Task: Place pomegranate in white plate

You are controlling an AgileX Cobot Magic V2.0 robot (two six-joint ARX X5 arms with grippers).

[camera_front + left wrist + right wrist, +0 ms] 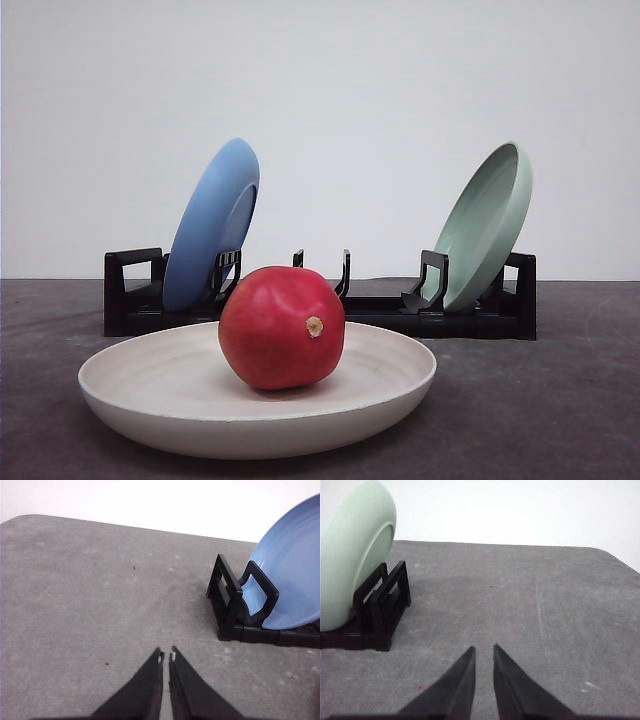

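Your pomegranate (281,327) already sits in the white plate (140,385), low centre of the front frame, nub facing the camera. Both grippers hang over bare desk (75,605): the left gripper (166,656) has its jaws nearly pressed together, the right gripper (484,649) shows a narrow gap, nothing pinched. I'd judge the placing done; keep both arms away from the plate and the black rack (470,318) so the fruit doesn't roll.
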